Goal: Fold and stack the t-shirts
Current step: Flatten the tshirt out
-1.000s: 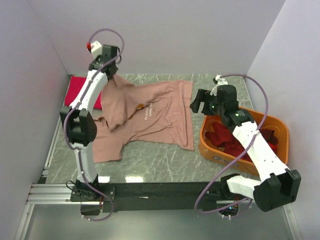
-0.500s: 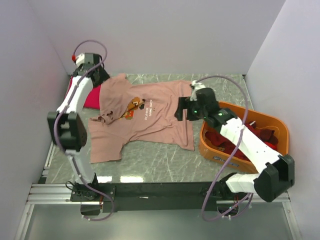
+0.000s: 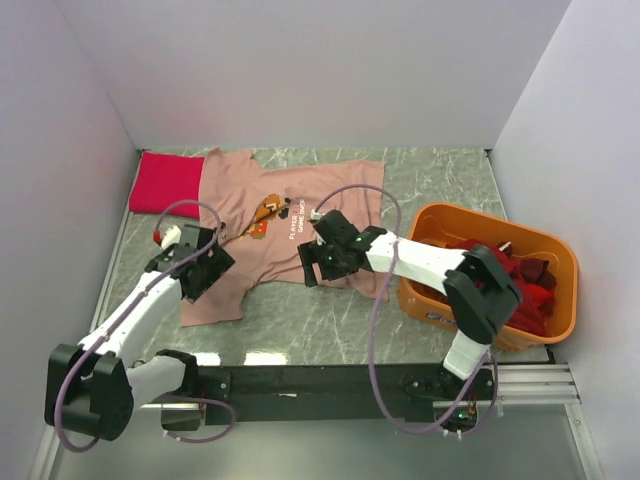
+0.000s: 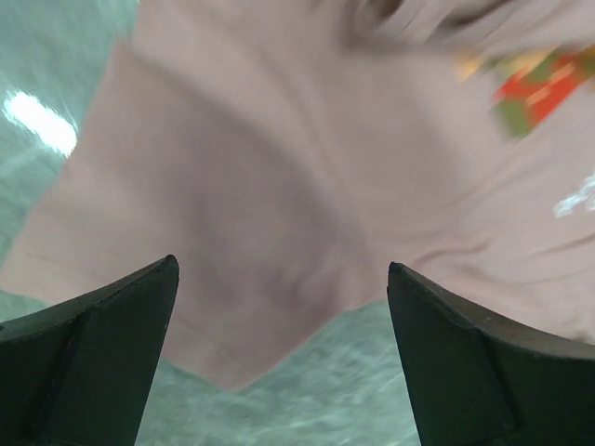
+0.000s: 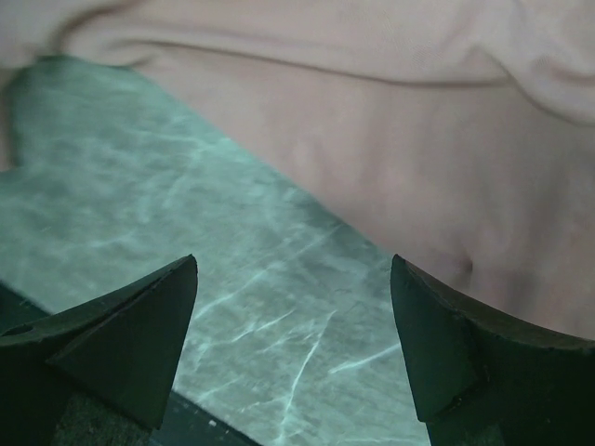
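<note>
Seen from overhead, a dusty-pink t-shirt (image 3: 330, 205) lies spread, somewhat rumpled, on the grey marbled table (image 3: 450, 190), filling the upper centre of the frame. An orange-brown cartoon print (image 3: 265, 215) and small white text (image 3: 300, 226) sit at its middle. One sleeve reaches toward the lower left.

At the upper left, a bright crimson-pink t-shirt (image 3: 165, 185) lies as a neat rectangle against the back wall. Its right end meets the dusty-pink shirt's edge; which cloth overlaps the other cannot be told.

At the right of the frame stands an orange tub (image 3: 565, 262), holding a heap of dark red t-shirts (image 3: 520, 285).

The left gripper (image 3: 203, 268) sits low over the shirt's sleeve at centre left. In the left wrist view, the left gripper (image 4: 281, 266) has its two black fingers (image 4: 102, 344) spread wide at the bottom corners, with nothing between them, only pink cloth and a strip of table below. That view is blurred, so contact with the cloth is uncertain.

The right gripper (image 3: 318, 262) is at the frame's centre, over the shirt's lower hem. In the right wrist view, the right gripper (image 5: 294, 262) is likewise wide open and holds nothing. The shirt's hem runs diagonally across the upper right, with bare marble filling the lower left.
</note>
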Robot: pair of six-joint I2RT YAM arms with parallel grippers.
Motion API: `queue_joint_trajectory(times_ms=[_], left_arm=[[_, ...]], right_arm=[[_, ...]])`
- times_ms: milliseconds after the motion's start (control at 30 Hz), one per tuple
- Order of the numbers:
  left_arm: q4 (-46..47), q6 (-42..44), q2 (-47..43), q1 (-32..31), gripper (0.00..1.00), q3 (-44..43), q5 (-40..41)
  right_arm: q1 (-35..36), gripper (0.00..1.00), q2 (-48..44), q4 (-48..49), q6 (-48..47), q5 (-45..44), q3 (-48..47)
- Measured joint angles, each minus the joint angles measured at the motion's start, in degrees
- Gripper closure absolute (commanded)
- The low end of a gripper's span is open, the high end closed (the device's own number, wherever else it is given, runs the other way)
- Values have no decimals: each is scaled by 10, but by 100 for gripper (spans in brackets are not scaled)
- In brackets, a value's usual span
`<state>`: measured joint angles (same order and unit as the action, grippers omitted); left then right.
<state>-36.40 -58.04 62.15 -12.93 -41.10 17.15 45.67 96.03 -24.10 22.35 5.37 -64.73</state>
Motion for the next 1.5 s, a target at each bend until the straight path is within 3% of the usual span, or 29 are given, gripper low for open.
queue_joint_trajectory(times_ms=[100,333,633,833,1000,1267,1500], left_arm=[[28,-7,24,-2,1,37,-28],[104,-3,132,-2,1,31,-38],[173,28,265,20,1,-64,-27],[172,44,331,42,1,-141,-26],[142,48,273,46,1,-127,-31],[68,13,-12,68,1,6,-8],[11,-32,-32,114,2,82,17]], right_arm=[[-3,10,45,-8,10,-14,-18],[-14,10,122,-8,35,-45,-64],[-79,9,202,11,51,-60,-167],[-102,9,236,-3,33,-61,-229],[-104,9,203,-18,12,-58,-218],[-99,9,-20,24,19,-32,-37],[-94,9,-99,35,23,-26,36]])
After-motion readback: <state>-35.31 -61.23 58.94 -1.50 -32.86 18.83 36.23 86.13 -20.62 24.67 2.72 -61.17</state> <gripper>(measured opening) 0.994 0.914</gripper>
